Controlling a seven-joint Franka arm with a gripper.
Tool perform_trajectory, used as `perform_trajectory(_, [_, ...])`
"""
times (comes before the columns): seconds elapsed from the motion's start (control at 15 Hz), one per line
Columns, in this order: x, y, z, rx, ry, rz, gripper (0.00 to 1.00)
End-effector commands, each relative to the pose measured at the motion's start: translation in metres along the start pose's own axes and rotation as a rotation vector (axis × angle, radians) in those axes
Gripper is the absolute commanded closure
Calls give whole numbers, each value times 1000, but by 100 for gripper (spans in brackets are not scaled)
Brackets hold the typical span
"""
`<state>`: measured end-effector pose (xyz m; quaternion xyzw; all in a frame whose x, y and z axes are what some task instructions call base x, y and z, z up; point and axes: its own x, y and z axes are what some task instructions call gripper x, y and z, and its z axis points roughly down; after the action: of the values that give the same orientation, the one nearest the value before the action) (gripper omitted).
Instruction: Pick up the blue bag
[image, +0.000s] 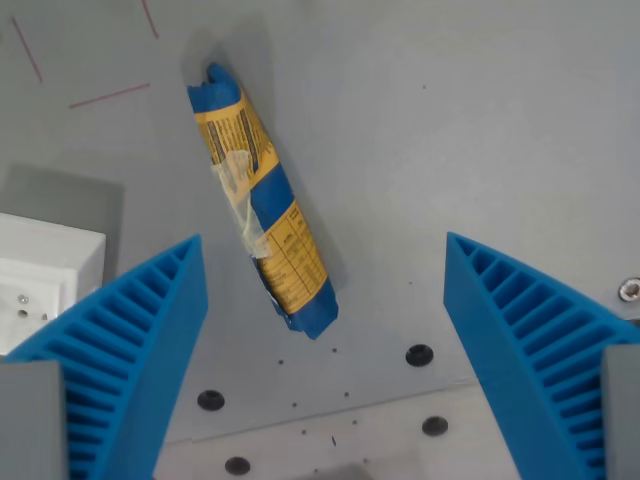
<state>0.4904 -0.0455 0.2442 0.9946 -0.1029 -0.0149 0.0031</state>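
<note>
Wrist view: end effector (325, 265) spread wide, blue ribbed fingers (140, 340) at lower corners, holding nothing. Blue bag (260, 200) with yellow label lies diagonally on grey desk (450, 120), between fingers, nearer view's left one. White box (40, 275) at left edge.

A white box (45, 275) sits on the grey table (480, 130) marked with red lines (108, 96).
</note>
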Motion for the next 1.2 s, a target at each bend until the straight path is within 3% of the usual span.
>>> perform_trajectory(0.07, [-7, -5, 19, 27, 102, -151, 0])
perform_trajectory(0.93, [-15, -25, 84, 35, 118, -307, 0])
perform_trajectory(1.2, [-18, -26, 96, 39, 126, -301, 0])
